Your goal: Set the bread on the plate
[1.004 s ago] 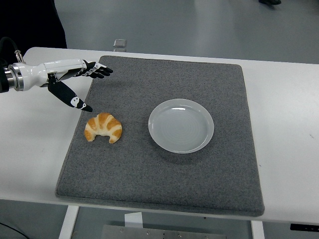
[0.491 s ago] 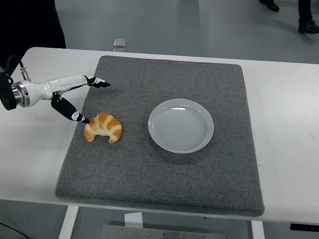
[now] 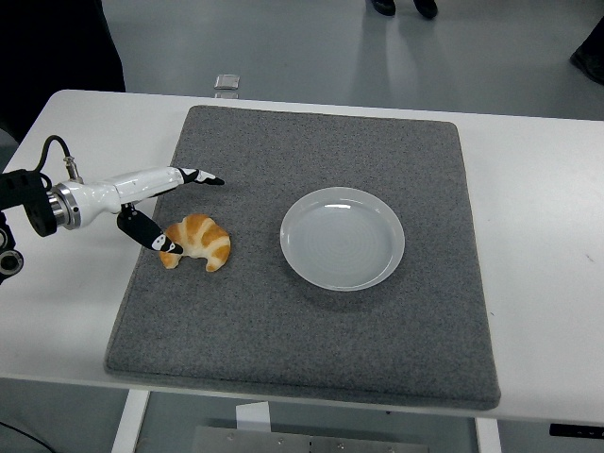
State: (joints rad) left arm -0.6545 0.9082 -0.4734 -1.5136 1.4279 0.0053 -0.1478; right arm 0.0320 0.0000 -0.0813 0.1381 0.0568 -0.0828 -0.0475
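White and black, the robot's left hand (image 3: pixel 156 203) reaches in from the left edge of the white desk (image 3: pixel 75 274), over the left border of the grey felt mat (image 3: pixel 311 349). The hand is spread wide and holds nothing: the long fingers (image 3: pixel 193 176) point toward the far side of the bread, and the thumb tip (image 3: pixel 166 245) is at the left end of the golden-brown croissant-shaped bread (image 3: pixel 196 242), touching it or just beside it; I cannot tell which. The bread lies on the mat near its left edge, well apart from the round white ceramic plate (image 3: pixel 343 238), which stands near the middle of the mat. The right hand is not visible.

The risks, in my judgement: the bread sits between thumb and fingers but off their middle, so closing now may push it sideways or pinch only one horn, and then it could turn or fall during the carry. A strong squeeze may also crush the soft crust. The plate rim could be struck if the release is too low.
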